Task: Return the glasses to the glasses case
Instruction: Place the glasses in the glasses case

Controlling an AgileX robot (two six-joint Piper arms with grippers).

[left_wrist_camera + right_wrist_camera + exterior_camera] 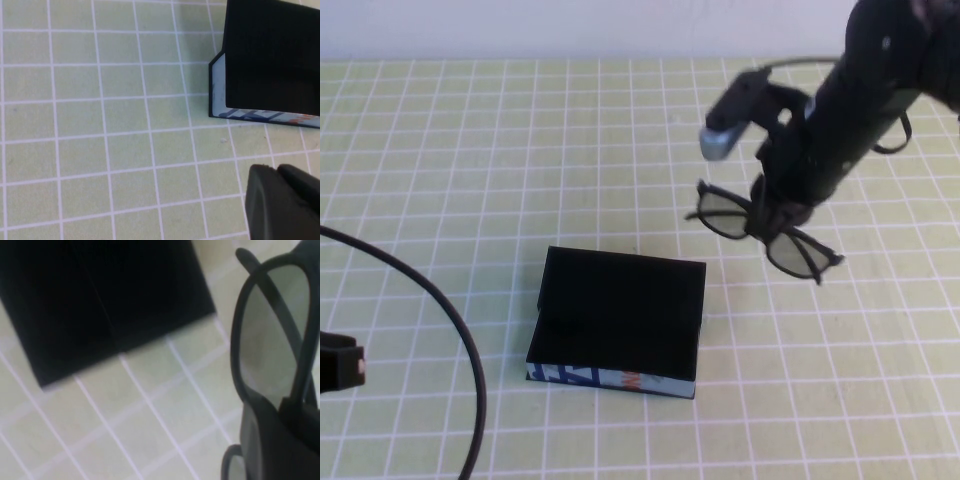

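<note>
Right gripper (778, 215) clamped on glasses (765, 235), right of centre; glasses case (620, 320) awaits. Left gripper (340, 365) lower left, state unclear.

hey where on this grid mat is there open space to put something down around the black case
Free: the wide far-left stretch beyond the glasses case, and the near-right corner beside it. Crowded: far right, where the right gripper pinches the glasses at the bridge. Near left, a cable curves by the left gripper.
</note>
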